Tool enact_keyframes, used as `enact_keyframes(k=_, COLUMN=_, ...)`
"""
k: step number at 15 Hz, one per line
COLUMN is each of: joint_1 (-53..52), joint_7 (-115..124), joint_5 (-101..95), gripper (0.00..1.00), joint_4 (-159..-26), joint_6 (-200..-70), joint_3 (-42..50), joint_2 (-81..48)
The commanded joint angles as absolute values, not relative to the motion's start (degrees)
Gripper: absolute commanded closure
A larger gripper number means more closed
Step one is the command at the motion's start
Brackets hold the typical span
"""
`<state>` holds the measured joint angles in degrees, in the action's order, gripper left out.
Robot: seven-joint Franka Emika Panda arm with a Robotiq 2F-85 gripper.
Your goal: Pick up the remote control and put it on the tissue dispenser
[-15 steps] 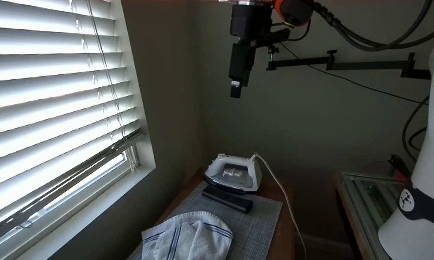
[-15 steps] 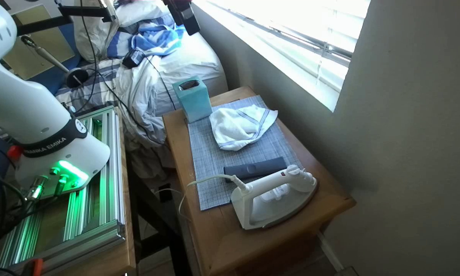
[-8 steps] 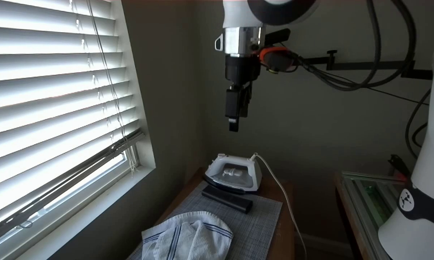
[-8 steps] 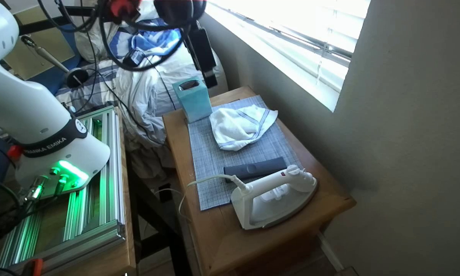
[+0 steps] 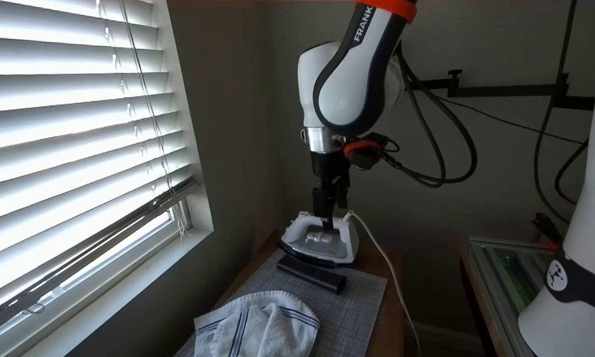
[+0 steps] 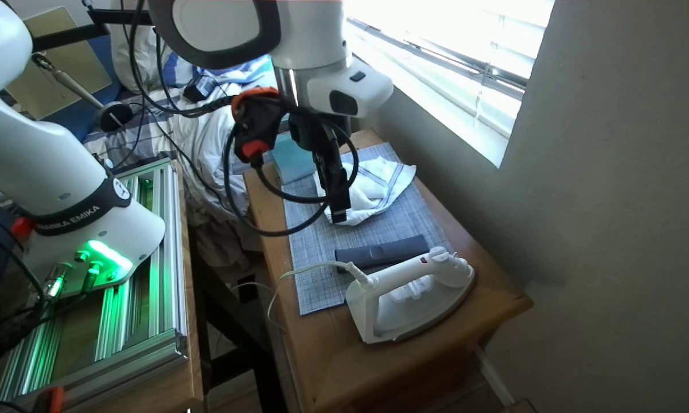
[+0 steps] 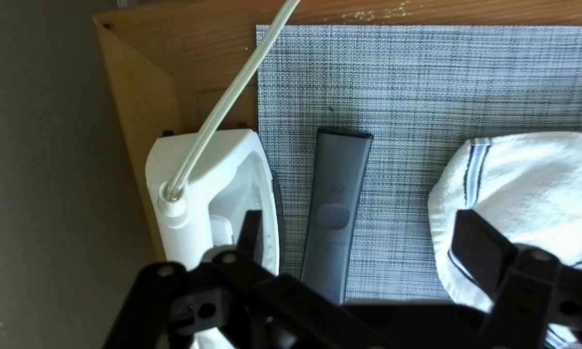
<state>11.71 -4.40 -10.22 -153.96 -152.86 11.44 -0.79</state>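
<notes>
The remote control is a slim dark grey-black bar. It lies flat on the woven mat beside the iron in both exterior views [image 5: 311, 273] [image 6: 381, 252] and in the wrist view [image 7: 337, 184]. My gripper [image 7: 360, 218] is open and empty, its fingers wide apart. It points down and hangs above the mat, apart from the remote; it also shows in both exterior views [image 5: 328, 228] [image 6: 338, 215]. In the wrist view the remote runs between the fingers, nearer the left one. The tissue dispenser, a teal box [image 6: 294, 163], stands at the table's far corner, its top mostly hidden behind the arm.
A white iron [image 7: 220, 150] stands close along the remote, under the left finger in the wrist view. Its cord [image 7: 232, 94] runs off the table edge. A white striped towel [image 6: 393, 178] lies on the mat [image 6: 315, 235] between remote and dispenser. Wall and window flank the wooden table [image 6: 333, 367].
The arm has come down a long way from high above the table. The gripper is now well above the mat near the remote. The remote, iron, towel and box have not moved.
</notes>
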Motion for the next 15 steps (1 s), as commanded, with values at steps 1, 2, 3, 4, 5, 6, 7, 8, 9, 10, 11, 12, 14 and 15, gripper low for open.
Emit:
enact_keyframes(k=1, joint_1=11.56, joint_7=-4.4, joint_5=-10.21, gripper=0.0, joint_4=-153.75, joint_6=-152.78, joint_3=11.53, joint_2=-1.31)
enact_keyframes(k=2, joint_1=11.53, joint_7=-4.4, joint_5=-10.22, gripper=0.0, joint_4=-153.78, joint_6=-152.78, joint_3=11.5, joint_2=-1.13)
enact_keyframes(k=3, joint_1=11.55, joint_7=-4.4, joint_5=-10.22, gripper=0.0, joint_4=-153.92, joint_6=-152.77, joint_3=11.48, joint_2=-0.62)
enact_keyframes(k=4, joint_1=11.58, joint_7=-4.4, joint_5=-10.22, gripper=0.0, joint_4=-154.02, joint_6=-152.76, joint_3=11.47, joint_2=-0.17)
enact_keyframes(k=5, joint_1=11.58, joint_7=-4.4, joint_5=-10.22, gripper=0.0, joint_4=-154.03, joint_6=-152.75, joint_3=11.45, joint_2=0.08)
enact_keyframes(k=6, joint_1=11.35, joint_7=-6.76, joint_5=-6.75, gripper=0.0, joint_4=-153.71, joint_6=-154.99, joint_3=11.25, joint_2=-1.63)
enact_keyframes(k=7, joint_1=11.21, joint_7=-7.54, joint_5=-4.66, gripper=0.0, joint_4=-153.31, joint_6=-157.87, joint_3=11.1, joint_2=-3.81)
enact_keyframes(k=8, joint_1=11.08, joint_7=-10.04, joint_5=-1.57, gripper=0.0, joint_4=-153.12, joint_6=-159.62, joint_3=10.78, joint_2=-5.04)
enact_keyframes(k=9, joint_1=10.99, joint_7=-12.4, joint_5=2.3, gripper=0.0, joint_4=-152.53, joint_6=-161.72, joint_3=10.04, joint_2=-7.23)
enact_keyframes(k=10, joint_1=11.12, joint_7=-13.69, joint_5=4.63, gripper=0.0, joint_4=-152.04, joint_6=-163.07, joint_3=9.28, joint_2=-8.85)
enact_keyframes(k=11, joint_1=11.45, joint_7=-15.09, joint_5=6.75, gripper=0.0, joint_4=-151.61, joint_6=-164.72, joint_3=8.24, joint_2=-10.58)
enact_keyframes(k=12, joint_1=11.91, joint_7=-15.88, joint_5=8.11, gripper=0.0, joint_4=-150.89, joint_6=-165.35, joint_3=7.1, joint_2=-12.32)
enact_keyframes(k=14, joint_1=12.35, joint_7=-14.93, joint_5=5.97, gripper=0.0, joint_4=-149.11, joint_6=-167.48, joint_3=6.73, joint_2=-16.57)
enact_keyframes(k=15, joint_1=12.69, joint_7=-15.49, joint_5=4.36, gripper=0.0, joint_4=-147.87, joint_6=-167.28, joint_3=6.71, joint_2=-18.62)
